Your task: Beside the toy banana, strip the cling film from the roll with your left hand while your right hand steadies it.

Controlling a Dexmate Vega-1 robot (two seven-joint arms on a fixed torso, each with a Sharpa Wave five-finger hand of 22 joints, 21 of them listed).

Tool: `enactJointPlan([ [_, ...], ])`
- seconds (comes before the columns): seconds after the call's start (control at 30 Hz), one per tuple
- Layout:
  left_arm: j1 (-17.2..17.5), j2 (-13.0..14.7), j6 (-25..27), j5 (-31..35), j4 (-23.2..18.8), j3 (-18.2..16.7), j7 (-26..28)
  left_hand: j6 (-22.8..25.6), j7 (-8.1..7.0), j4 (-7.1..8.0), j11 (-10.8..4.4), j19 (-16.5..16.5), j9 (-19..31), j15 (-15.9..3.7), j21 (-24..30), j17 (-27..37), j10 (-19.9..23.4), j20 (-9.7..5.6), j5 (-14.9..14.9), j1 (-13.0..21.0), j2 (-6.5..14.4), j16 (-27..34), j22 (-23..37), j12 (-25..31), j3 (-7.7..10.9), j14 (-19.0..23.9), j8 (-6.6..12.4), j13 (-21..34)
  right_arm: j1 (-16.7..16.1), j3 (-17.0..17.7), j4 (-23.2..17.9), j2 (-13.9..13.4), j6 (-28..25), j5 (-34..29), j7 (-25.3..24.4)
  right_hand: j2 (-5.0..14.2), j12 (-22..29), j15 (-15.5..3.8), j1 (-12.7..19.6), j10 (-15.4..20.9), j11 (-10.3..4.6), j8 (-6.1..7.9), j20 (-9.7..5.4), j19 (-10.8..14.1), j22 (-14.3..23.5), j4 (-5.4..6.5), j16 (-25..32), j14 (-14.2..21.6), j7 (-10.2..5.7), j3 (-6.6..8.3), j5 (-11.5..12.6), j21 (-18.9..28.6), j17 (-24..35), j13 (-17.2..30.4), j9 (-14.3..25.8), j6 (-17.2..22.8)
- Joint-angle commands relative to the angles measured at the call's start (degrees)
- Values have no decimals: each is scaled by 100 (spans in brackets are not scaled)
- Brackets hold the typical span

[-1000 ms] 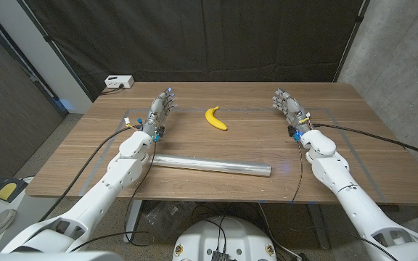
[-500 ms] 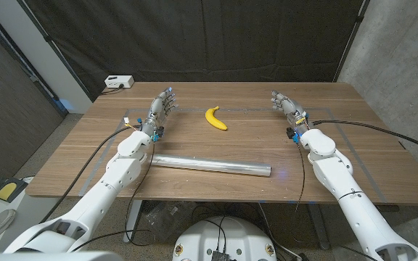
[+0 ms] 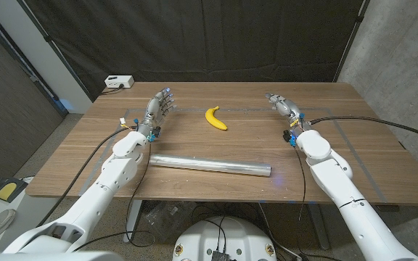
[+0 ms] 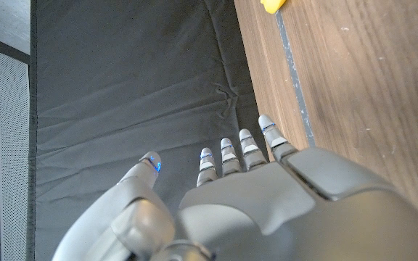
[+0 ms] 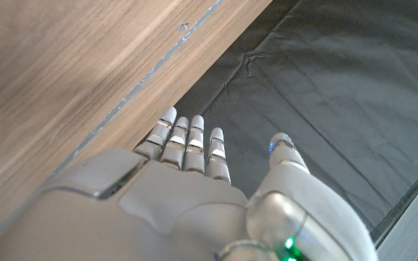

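The cling film roll (image 3: 210, 164), a long shiny silver tube, lies across the table near its front edge. The yellow toy banana (image 3: 215, 118) lies behind it, toward the table's middle back; its tip (image 4: 273, 5) also appears in the left wrist view. My left hand (image 3: 158, 107) is raised at the back left, fingers straight and apart, holding nothing. My right hand (image 3: 282, 106) is raised at the back right, also with fingers extended and holding nothing. Both hands are well away from the roll. The wrist views look over the palms of my left hand (image 4: 245, 196) and right hand (image 5: 173, 188).
A white box (image 3: 119, 82) sits at the table's back left corner. A thin taped outline (image 3: 354, 119) runs on the wooden table (image 3: 216, 145). Black curtain hangs behind the table. Cables trail from both wrists over the table's front edge.
My right hand has moved left and slightly toward the table's front. My left hand has barely moved. The roll and banana have not moved.
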Motion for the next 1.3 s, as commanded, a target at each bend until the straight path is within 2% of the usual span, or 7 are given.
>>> enactJointPlan([
  [0.03, -15, 24, 45, -116, 48, -74, -262, 36, -7, -46, 17, 34, 18, -27, 5, 8, 78, 52, -1, 56, 4, 30, 16, 26, 11, 69, 22, 8, -381, -410, -1015, -232, -550, -846, -481, 6, 17, -35, 75, 74, -6, 52, -19, 15, 7, -48, 9, 57, -15, 18, 37, -37, 7, 13, 16, 81],
  [0.4, -37, 80, -22, -204, 180, -83, -537, 100, 15, -66, -5, 55, 20, -24, -1, 13, 125, 75, -7, 79, 6, 48, 19, 34, 18, 136, 36, 7, -555, -906, -1795, -469, -1524, -1620, -736, 0, 50, -61, 95, 169, -58, 71, -14, 70, 7, -66, 28, 134, -42, 39, 44, -53, 5, 9, 16, 165],
  [0.83, -95, 165, -48, -286, 311, -39, -821, 131, 34, -80, 7, 57, 21, -28, -12, 16, 129, 98, -12, 96, 7, 48, 22, 27, 24, 158, 37, 7, -680, -1545, -2530, -812, -2257, -2311, -883, 10, 55, -103, 87, 193, -100, 69, 19, 73, 7, -57, 33, 165, -55, 54, 47, -84, 11, 5, 16, 197],
  [1.07, -139, 199, -44, -318, 357, 10, -963, 154, 38, -87, 5, 60, 22, -31, -17, 18, 132, 98, -14, 104, 9, 46, 23, 24, 27, 165, 40, 6, -697, -1967, -2918, -993, -2865, -2802, -904, 5, 64, -143, 72, 225, -129, 70, 38, 94, 7, -50, 49, 220, -61, 54, 45, -94, 13, 4, 16, 220],
  [1.3, -81, 264, -11, -327, 242, 36, -1022, 163, 34, -93, 2, 61, 23, -33, -22, 20, 133, 103, -16, 111, 12, 47, 24, 20, 30, 175, 39, 6, -815, -2137, -3183, -1178, -2950, -2753, -867, -10, 75, -169, 68, 262, -140, 71, 62, 113, 7, -54, 52, 254, -68, 55, 42, -105, 11, 2, 16, 243],
])
